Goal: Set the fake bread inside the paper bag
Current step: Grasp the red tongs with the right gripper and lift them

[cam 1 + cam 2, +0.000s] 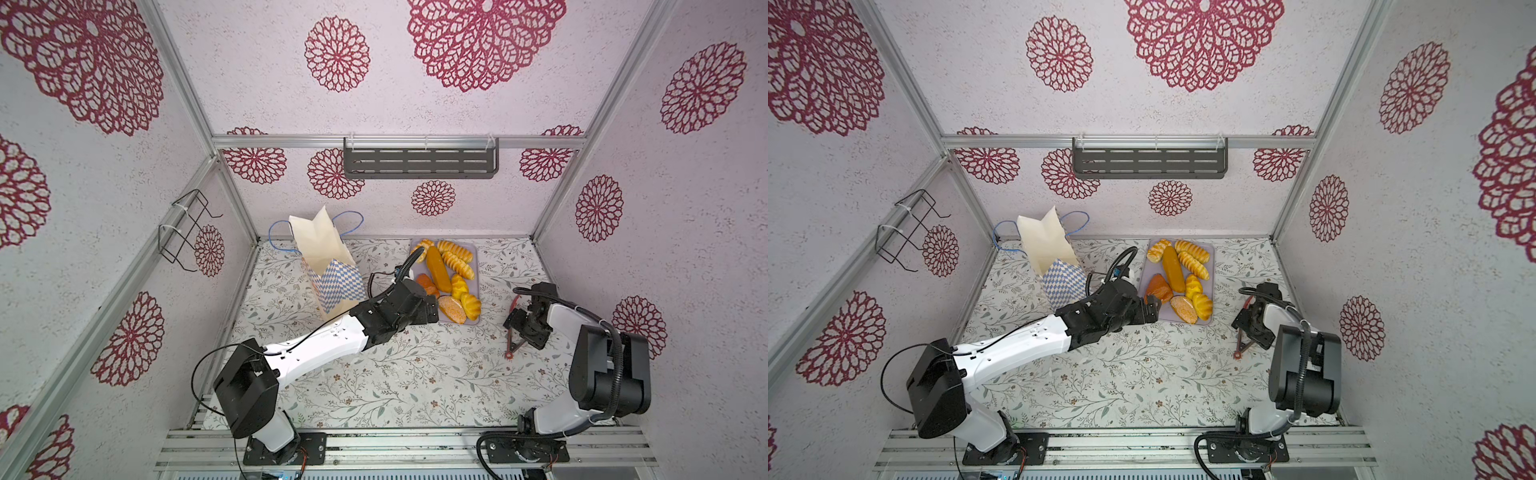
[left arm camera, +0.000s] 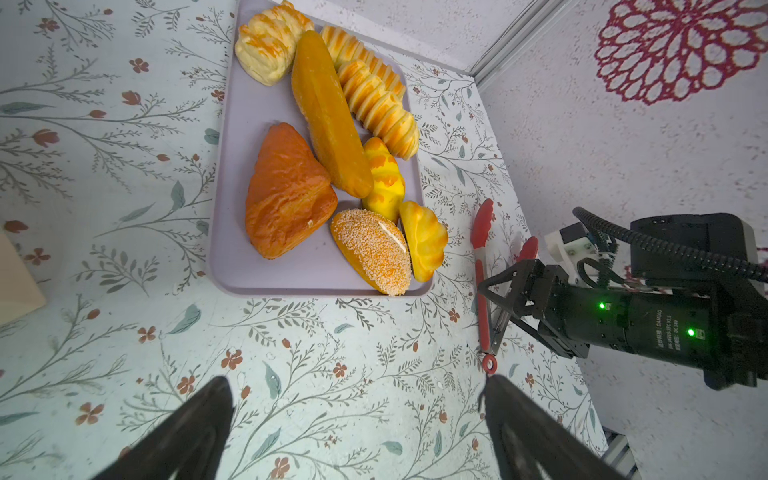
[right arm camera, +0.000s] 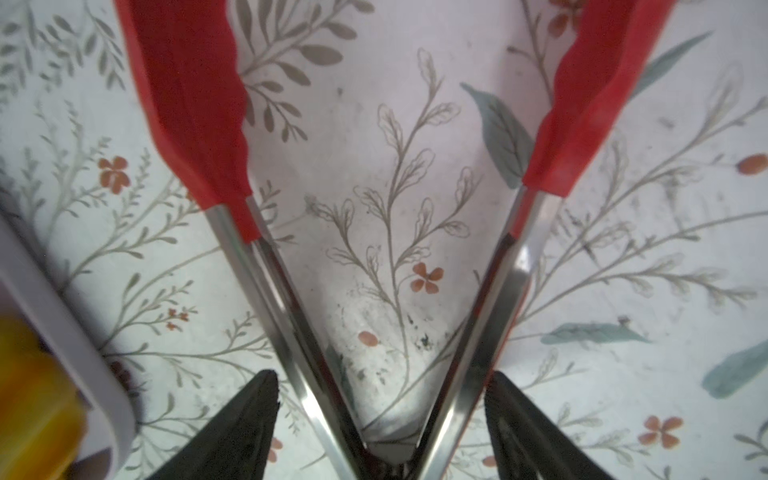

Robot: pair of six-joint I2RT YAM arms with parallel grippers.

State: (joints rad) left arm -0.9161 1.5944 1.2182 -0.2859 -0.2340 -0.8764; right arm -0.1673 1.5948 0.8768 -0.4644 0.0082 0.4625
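Clock read on the table in both top views, twelve at the back wall.

At six, along the near edge: aluminium rail (image 1: pixel 415 449) with both arm bases bolted on.

At three: right gripper (image 3: pixel 381 376) low over the table. Black fingers (image 3: pixel 245 428) astride the steel arms of the red tongs (image 3: pixel 191 104) close to the hinge, tongs splayed in a V. Just beside the steel or touching it, cannot tell which, so cannot tell whether clamped or merely set around.

Near centre: left gripper (image 2: pixel 357 382) released, spread wide, nothing between. Hanging by the seven-o'clock corner of the lilac tray (image 2: pixel 241 124).

At one: fake bread (image 1: pixel 1173 268), glossy, all on the tray.
- Russet croissant (image 2: pixel 286 191) touching a long golden-orange roll (image 2: pixel 328 116).
- Seeded oval bun (image 2: pixel 370 249) with a pale slit.
- Two lemon-yellow ridged buns (image 2: pixel 424 237).
- Two braided loaves (image 2: pixel 382 108), striped cream and gold, side by side.
- Pale flaky square pastry (image 2: pixel 270 45) at the far end.

At eleven: paper bag (image 1: pixel 320 249), standing, mouth open, apart from the tray. Cream, with a blue-and-white checkered band low down and thin blue cord handles.

Underneath: table (image 1: pixel 415 374) in a pale print of grey-green sprigs and small rust flowers, smudged dark between the tongs.

Beyond: speckled lilac-white walls (image 1: pixel 415 104) with crimson rosettes, aluminium framing, a dark slotted shelf (image 1: pixel 419 160) at twelve and a black wire rack (image 1: pixel 187 228) at ten.
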